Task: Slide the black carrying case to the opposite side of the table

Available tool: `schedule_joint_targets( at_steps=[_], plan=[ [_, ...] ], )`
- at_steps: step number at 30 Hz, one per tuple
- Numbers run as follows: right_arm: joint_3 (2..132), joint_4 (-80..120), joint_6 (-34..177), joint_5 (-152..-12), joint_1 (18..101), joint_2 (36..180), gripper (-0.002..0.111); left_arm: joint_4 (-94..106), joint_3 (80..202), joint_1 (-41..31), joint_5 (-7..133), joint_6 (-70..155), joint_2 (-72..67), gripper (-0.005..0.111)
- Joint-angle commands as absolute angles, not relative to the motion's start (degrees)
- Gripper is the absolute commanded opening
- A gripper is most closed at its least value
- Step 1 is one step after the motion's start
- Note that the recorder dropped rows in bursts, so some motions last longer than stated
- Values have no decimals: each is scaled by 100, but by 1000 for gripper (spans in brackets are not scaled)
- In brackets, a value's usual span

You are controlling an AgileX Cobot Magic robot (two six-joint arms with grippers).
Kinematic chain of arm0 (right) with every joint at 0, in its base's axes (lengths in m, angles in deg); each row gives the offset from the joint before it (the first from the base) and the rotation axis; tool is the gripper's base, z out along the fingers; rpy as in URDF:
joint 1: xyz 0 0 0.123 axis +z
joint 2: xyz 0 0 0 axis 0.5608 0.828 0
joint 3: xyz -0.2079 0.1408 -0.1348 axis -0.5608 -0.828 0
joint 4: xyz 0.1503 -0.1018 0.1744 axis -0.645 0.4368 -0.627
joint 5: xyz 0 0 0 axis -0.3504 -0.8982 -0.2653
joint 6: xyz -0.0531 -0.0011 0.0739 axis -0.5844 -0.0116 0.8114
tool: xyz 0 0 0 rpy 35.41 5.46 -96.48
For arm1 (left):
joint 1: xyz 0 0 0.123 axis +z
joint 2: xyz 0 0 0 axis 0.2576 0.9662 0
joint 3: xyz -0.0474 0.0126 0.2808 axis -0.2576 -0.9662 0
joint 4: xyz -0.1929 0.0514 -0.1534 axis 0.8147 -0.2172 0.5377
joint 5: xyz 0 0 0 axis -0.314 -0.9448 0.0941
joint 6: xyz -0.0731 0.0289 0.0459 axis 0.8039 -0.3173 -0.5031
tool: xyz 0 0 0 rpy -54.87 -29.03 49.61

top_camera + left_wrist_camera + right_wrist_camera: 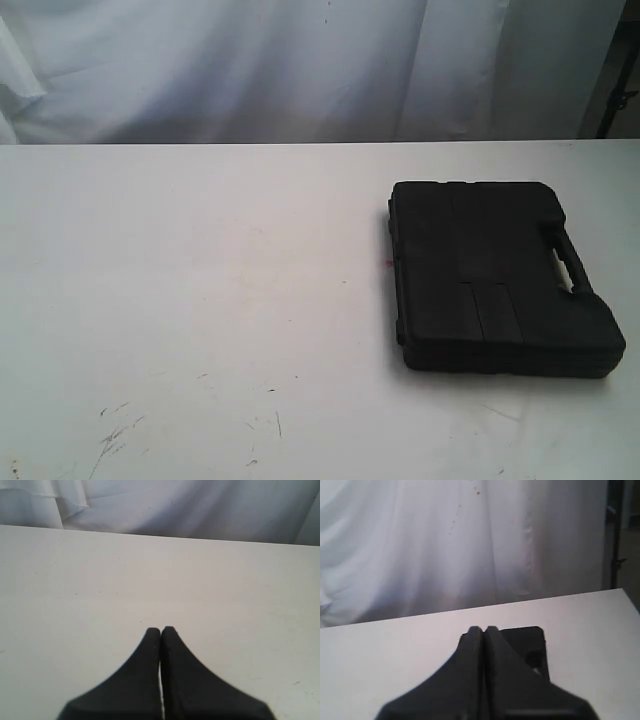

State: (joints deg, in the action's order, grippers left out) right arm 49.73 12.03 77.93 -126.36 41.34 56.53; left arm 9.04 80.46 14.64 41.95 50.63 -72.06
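The black carrying case (pixel 495 275) lies straight ahead of the closed, empty right gripper (pixel 482 629); the closed left gripper (pixel 160 629) is farther off.

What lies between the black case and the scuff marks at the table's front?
Bare table, save a tiny red spot beside the black case; exterior view.

The left jaws, pressed together, point across the white table (pixel 75 590) toward a curtain (pixel 200 505).
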Motion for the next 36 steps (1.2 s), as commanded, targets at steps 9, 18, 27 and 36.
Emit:
schedule_joint_targets(
  at_steps=[9,18,27,36],
  plan=[
    [3054,1349,7402,-11320,3591,4354,0,911,8018,1439,4260,5075,-7229,0],
    [2094,1284,7237,-10698,3591,4341,0,911,8018,1439,4260,5075,-7229,0],
    [1256,1217,7237,-10380,3591,3940,0,911,8018,1439,4260,5075,-7229,0],
    [304,1206,6837,-9912,3591,3601,0,911,8018,1439,4260,5075,-7229,0]
  ],
)
